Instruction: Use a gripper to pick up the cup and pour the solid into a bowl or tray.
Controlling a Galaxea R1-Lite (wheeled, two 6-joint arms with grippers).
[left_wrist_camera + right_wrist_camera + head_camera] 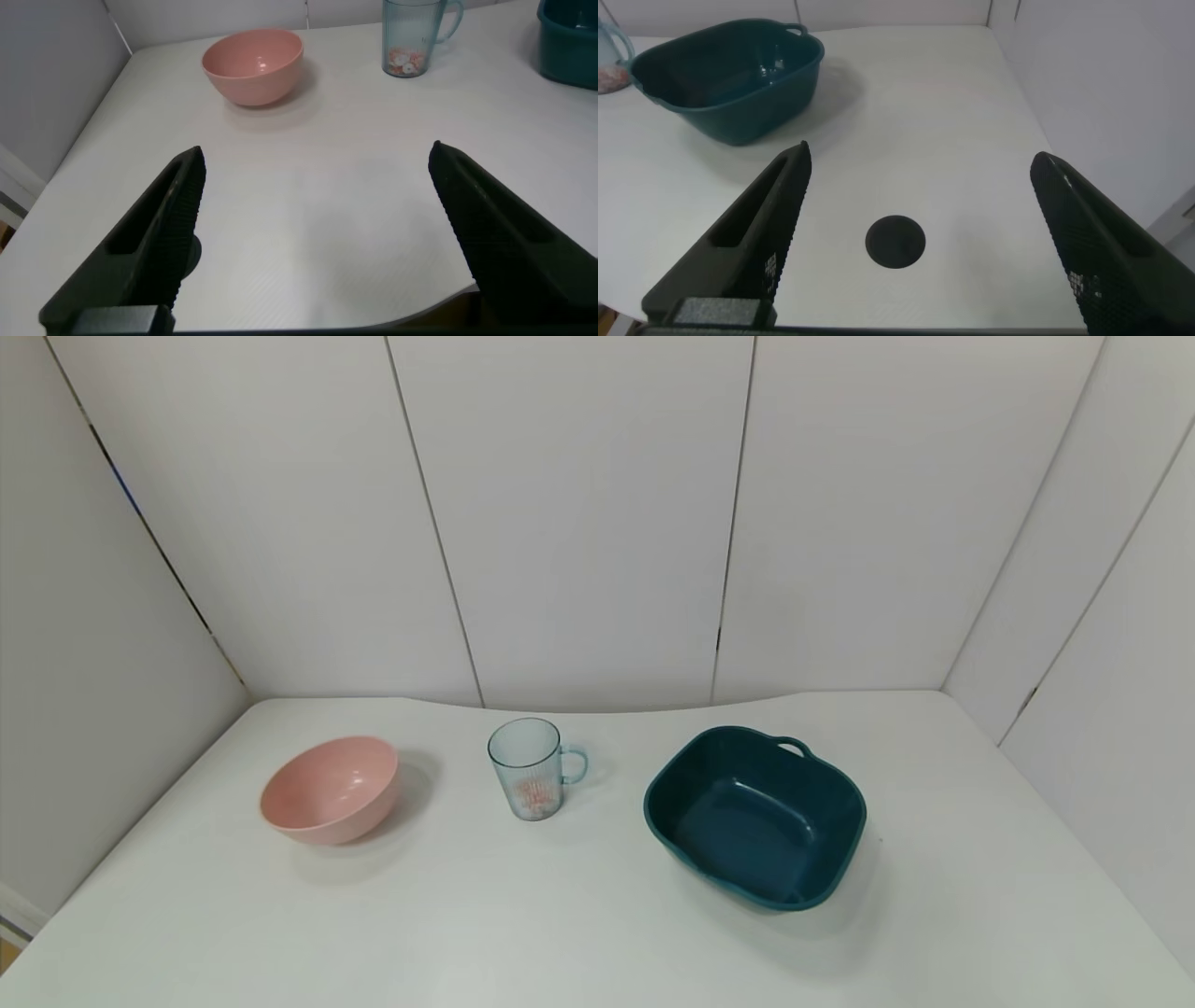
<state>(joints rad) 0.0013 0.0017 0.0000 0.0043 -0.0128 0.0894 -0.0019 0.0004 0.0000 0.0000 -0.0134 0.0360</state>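
Note:
The pale-blue ribbed cup (528, 768) stands upright mid-table with its handle toward the teal basin. It holds the red-orange and white solid (536, 797) at its bottom. The cup also shows in the left wrist view (412, 35) with the solid (405, 63). The pale-pink bowl (330, 789) sits empty to the cup's left; it shows in the left wrist view too (254, 65). Neither gripper shows in the head view. My left gripper (316, 159) is open and empty over the table's near left part. My right gripper (920, 159) is open and empty over the near right part.
A dark-teal squarish basin (756, 814) with a handle sits right of the cup, also in the right wrist view (729, 79). A round black hole (896, 243) lies in the tabletop under the right gripper. White wall panels enclose the table at back and sides.

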